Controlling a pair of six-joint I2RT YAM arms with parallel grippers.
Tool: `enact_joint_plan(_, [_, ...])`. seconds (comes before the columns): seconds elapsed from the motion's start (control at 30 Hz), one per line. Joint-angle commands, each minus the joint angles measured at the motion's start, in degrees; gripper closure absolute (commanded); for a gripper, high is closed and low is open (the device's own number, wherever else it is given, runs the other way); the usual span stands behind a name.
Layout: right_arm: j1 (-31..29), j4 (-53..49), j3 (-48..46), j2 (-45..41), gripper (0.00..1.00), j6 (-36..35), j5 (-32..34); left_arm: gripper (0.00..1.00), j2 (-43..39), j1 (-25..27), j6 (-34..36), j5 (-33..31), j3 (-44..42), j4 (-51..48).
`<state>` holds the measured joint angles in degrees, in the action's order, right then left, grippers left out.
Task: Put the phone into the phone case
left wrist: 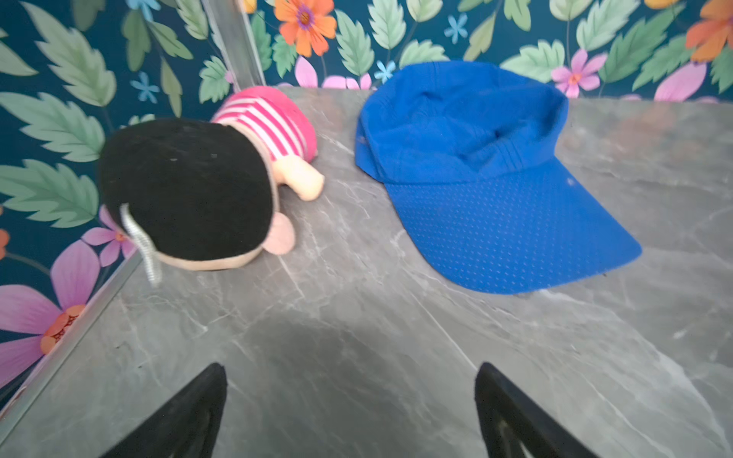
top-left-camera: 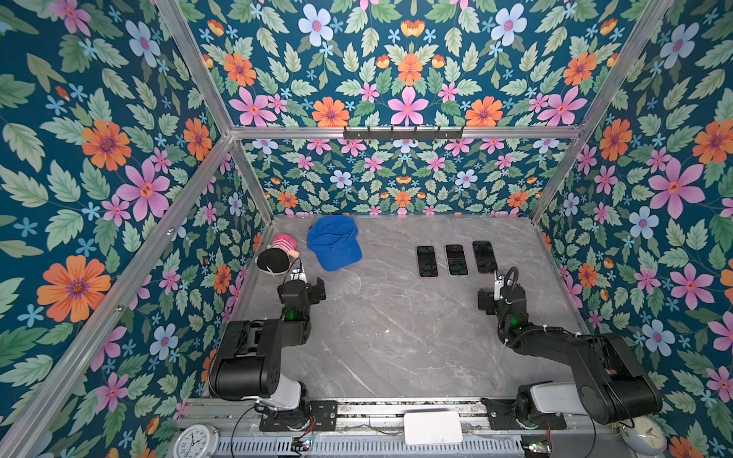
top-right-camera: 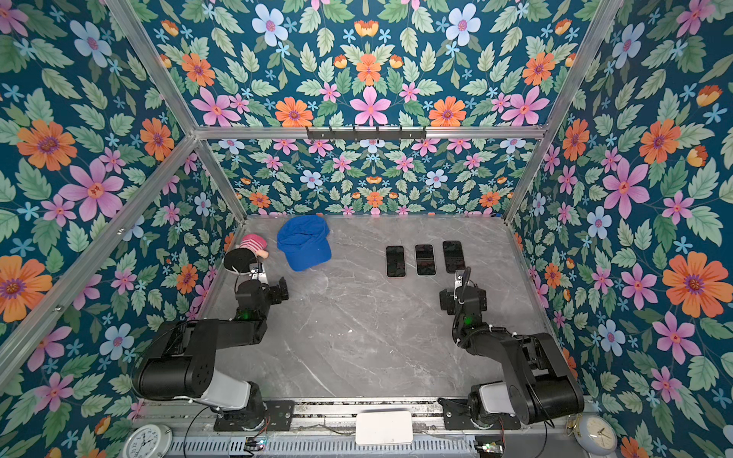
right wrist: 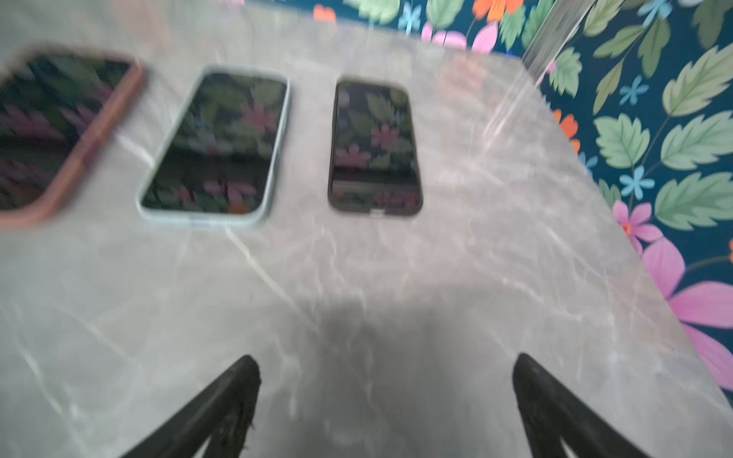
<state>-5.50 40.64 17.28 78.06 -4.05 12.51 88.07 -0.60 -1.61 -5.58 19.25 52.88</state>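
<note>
Three phones lie screen up in a row at the back right of the table in both top views. In the right wrist view the left phone sits in a pink phone case, the middle phone in a pale green case. The right phone has a dark edge with no coloured rim. My right gripper stands open over bare table just in front of them, holding nothing. My left gripper is open and empty near the table's left side.
A blue cap and a plush doll with black hair lie at the back left, ahead of the left gripper. Flowered walls close in the grey marble table. A white box and two clocks sit beyond the front rail.
</note>
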Motion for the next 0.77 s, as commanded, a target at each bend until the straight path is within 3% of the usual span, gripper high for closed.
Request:
enact_joint_plan(0.0, [5.0,10.4,-0.5,2.4,0.01,4.4,-12.7,0.01,3.4,-0.6,0.4,5.6,-1.7,13.7])
enact_joint_plan(0.07, [6.2,13.7,-0.5,5.6,0.01,5.1,-14.5,0.01,4.3,-0.5,1.1,6.2,-2.0,16.7])
enact_joint_plan(0.13, [7.2,8.9,0.6,4.2,0.01,5.6,-16.2,0.01,4.5,-0.6,0.9,6.3,-2.2,17.3])
enact_joint_plan(0.3, [7.0,11.9,-0.3,4.7,0.01,5.2,-15.6,0.00,4.6,-0.5,1.0,6.1,-1.8,16.9])
enact_joint_plan(0.73, [7.9,7.6,1.8,4.6,0.01,6.1,-17.4,0.00,4.6,0.0,1.3,5.1,-1.6,16.3])
